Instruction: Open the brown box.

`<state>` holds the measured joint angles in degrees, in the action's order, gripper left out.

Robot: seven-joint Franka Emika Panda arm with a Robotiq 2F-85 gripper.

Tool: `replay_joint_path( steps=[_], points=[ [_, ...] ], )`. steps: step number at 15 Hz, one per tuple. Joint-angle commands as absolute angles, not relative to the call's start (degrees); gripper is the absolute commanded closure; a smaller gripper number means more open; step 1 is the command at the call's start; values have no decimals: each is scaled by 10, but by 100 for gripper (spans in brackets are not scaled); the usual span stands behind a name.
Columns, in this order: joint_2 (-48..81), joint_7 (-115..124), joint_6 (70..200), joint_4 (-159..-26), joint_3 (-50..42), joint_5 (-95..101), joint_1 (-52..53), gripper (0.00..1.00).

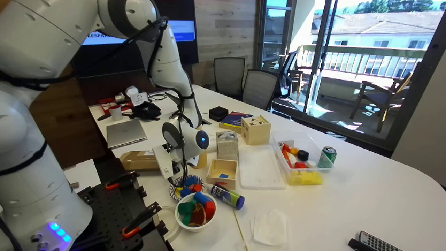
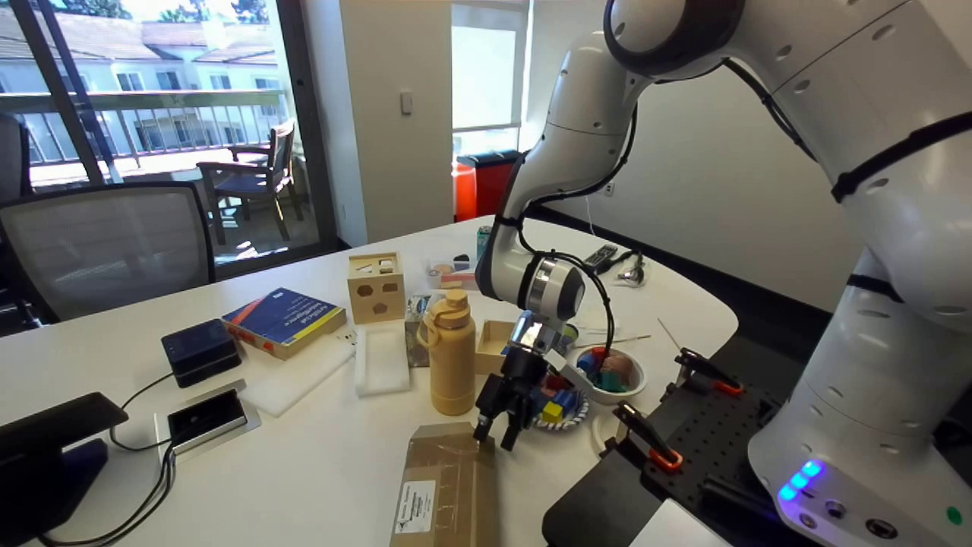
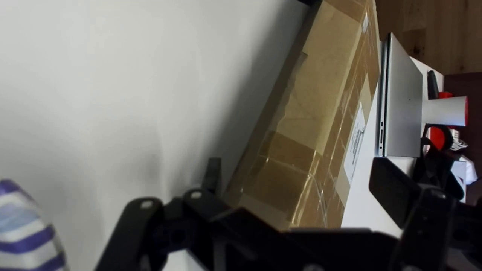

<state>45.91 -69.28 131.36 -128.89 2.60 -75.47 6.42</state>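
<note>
I hold my one black two-fingered gripper [image 2: 495, 438], jaws apart, at the nearest end of one low, taped, tan-brown cardboard box [image 2: 449, 486], whose long axis leads away along the white table [image 2: 319, 471]; contact is unclear. On the gripper's other side sit one blue-striped bowl [image 2: 567, 423] and one plain white bowl [image 1: 195, 228].

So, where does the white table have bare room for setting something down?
One free patch lies between the green metal can, the thin white sheet and the black remote control; another between the flat brown cardboard box and the silver-framed black device. It's crowded around the black gripper: box, tan cylindrical bottle, striped round bowl.
</note>
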Motion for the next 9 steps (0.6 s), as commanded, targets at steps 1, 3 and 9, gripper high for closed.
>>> replay_joint_path(
  steps=[1, 3, 9],
  points=[
    [493, -656, 1292, -1248, 35, -728, 59, 0],
    [505, -652, 1281, -1234, 41, -716, 58, 0],
    [496, -676, 1238, -1238, 56, -710, 45, 0]
  ],
)
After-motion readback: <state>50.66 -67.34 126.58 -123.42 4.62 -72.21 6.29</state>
